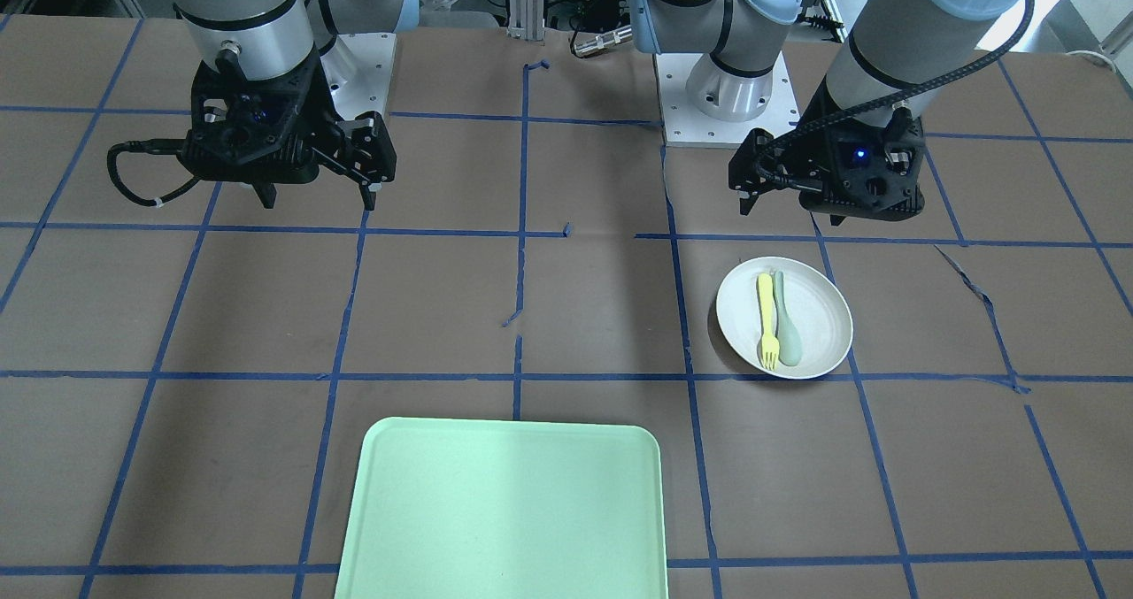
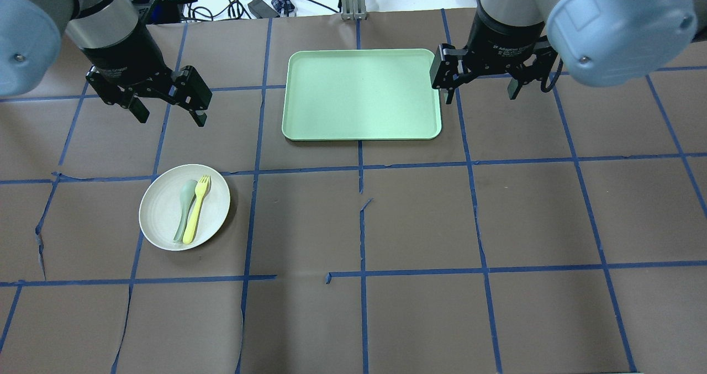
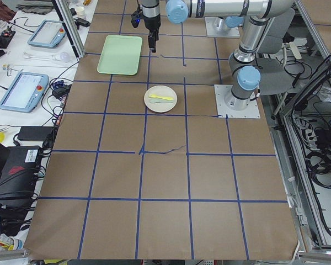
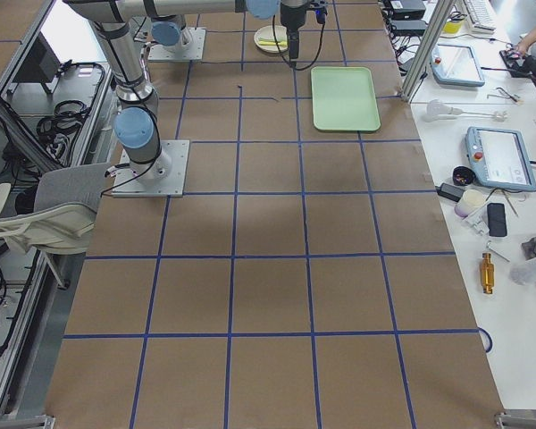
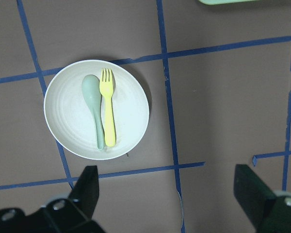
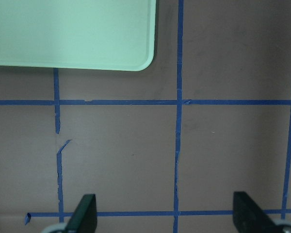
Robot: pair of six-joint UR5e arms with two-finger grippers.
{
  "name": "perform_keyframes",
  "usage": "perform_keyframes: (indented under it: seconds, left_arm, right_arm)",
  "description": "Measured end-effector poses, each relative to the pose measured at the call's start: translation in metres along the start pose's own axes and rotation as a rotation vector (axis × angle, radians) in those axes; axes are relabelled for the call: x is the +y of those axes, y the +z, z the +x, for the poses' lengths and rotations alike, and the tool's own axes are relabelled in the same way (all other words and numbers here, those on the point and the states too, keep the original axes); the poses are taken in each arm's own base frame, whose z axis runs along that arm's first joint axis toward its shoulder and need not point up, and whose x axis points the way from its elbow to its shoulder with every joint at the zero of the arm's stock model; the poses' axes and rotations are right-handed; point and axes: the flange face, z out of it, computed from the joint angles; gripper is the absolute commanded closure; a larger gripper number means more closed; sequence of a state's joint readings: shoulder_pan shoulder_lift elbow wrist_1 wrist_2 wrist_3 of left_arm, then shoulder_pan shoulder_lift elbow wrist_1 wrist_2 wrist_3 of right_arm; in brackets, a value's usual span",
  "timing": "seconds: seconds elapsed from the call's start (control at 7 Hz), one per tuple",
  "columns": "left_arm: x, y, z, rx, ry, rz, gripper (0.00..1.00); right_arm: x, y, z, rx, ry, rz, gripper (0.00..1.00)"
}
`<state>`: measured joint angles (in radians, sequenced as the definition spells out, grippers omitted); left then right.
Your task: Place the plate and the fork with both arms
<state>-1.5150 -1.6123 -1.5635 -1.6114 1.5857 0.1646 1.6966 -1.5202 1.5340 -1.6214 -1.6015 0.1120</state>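
Front view: plate (image 1: 828, 316) on table (image 1: 443, 298), with fork (image 1: 765, 316) and spoon (image 1: 788, 334) lying side by side in it; tray (image 1: 504, 510) well apart.
Overhead: left gripper (image 2: 171, 115) spread wide, empty, hanging beyond the plate; right gripper (image 2: 480, 95) likewise spread and empty, by the tray's right edge.
Left wrist: the fork lies just right of the spoon.

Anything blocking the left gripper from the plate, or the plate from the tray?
Nothing visible: only table lies between the left gripper and the plate, and between plate and tray. A spoon lies close beside the fork.
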Motion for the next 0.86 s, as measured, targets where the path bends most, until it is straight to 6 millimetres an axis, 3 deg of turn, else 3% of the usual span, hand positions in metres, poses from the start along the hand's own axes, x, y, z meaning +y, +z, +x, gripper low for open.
perform_keyframes:
  seconds: [0.43, 0.86]
  left_arm:
    - [0.004, 0.011, 0.003, 0.013, -0.014, -0.016, 0.0]
    - [0.012, 0.005, 0.004, 0.009, -0.016, -0.006, 0.0]
  right_arm:
    - [0.0, 0.0, 0.0, 0.0, 0.0, 0.0, 0.0]
    - [0.0, 0.0, 0.0, 0.0, -0.001, 0.0, 0.0]
